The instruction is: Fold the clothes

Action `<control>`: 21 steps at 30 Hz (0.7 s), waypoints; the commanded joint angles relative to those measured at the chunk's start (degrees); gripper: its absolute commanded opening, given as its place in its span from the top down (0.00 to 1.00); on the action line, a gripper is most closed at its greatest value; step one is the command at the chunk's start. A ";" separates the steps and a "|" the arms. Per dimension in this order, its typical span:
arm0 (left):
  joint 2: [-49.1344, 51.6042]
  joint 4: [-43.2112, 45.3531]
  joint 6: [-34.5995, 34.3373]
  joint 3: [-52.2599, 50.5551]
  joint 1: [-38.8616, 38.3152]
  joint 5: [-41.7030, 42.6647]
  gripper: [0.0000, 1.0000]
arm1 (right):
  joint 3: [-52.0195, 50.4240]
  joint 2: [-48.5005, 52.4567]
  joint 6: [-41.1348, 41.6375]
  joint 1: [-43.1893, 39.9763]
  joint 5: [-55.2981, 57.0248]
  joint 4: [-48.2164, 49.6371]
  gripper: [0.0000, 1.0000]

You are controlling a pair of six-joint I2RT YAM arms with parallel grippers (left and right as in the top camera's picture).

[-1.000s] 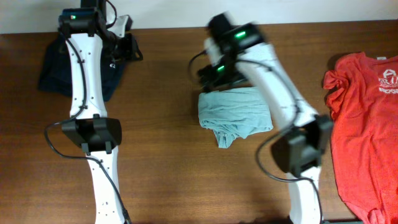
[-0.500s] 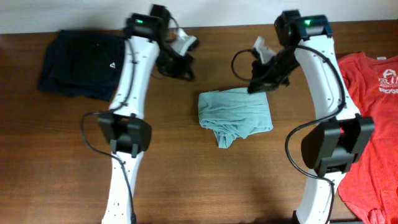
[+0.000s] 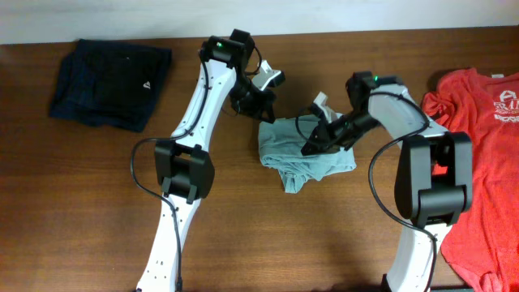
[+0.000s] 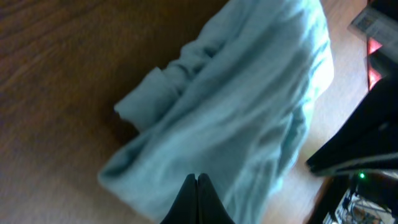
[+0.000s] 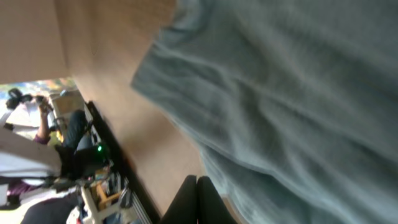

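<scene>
Lying bunched, pale T-shirt (image 3: pixel 285 154), left gripper (image 3: pixel 261 115) clenched at its far edge, right gripper (image 3: pixel 310 149) clenched over its middle.

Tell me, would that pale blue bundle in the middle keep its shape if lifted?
Probably not: the pale blue shirt lies in soft wrinkles, so it would likely sag and unfold. It looks thin, so probably light. Pushed, its loose folds would likely bunch rather than slide.
</scene>
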 commanded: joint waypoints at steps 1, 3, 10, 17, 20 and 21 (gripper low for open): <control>3.19 1.03 1.27 -0.07 0.13 4.17 1.00 | -4.37 0.13 -1.18 -0.46 -4.94 3.85 0.96; 4.07 1.60 1.07 -0.07 0.07 5.07 1.00 | -6.78 0.13 0.42 -0.48 -4.90 7.17 0.96; 7.10 2.75 0.20 -0.07 -0.37 5.05 1.00 | -12.15 0.13 9.01 -0.46 -0.02 14.56 0.96; 10.54 2.80 0.20 -0.07 -0.35 4.44 1.00 | -15.32 0.13 16.46 -1.33 6.71 14.08 0.96; 10.95 2.78 0.22 -0.07 -0.31 2.82 1.00 | -16.94 0.13 16.46 -2.58 7.34 14.01 0.96; 10.95 2.78 0.20 -0.07 -0.31 2.14 1.00 | -17.27 0.13 16.46 -3.04 7.34 14.03 0.96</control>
